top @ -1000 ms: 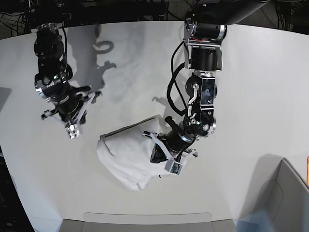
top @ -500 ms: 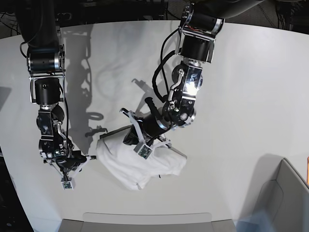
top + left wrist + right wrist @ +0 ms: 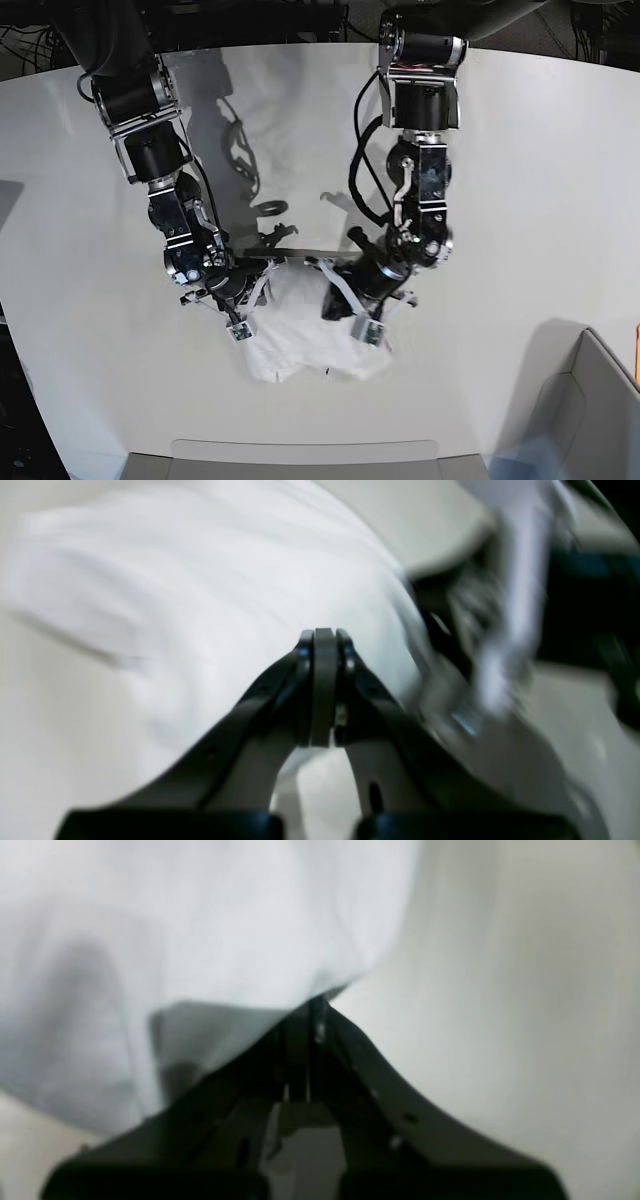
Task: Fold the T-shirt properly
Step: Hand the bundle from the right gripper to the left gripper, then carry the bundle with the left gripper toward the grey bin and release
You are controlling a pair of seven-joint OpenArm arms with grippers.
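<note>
Both arms now converged over the T-shirt (image 3: 310, 335), bunched into a compact white heap low on the pale tabletop (image 3: 520, 200). Half a second back, right gripper (image 3: 238, 318) parked well clear at the far left edge of the cloth and the shirt spread wider toward the other side; since then, brought in to the heap's upper-left edge, with the fabric drawn narrower. Likely reading: a fold gathered inward and the shut right gripper pushing at the cloth, the job judged roughly midway, garment not yet flat or squared.

Right arm angled down and inward from the top left of the base view, jaws pressed together with only the edge of the cloth against the tips in its wrist view. Left gripper (image 3: 352, 310) reaching down from the top centre, elbow bent, tips together against the shirt; cloth between them not discernible through the blur.
</note>
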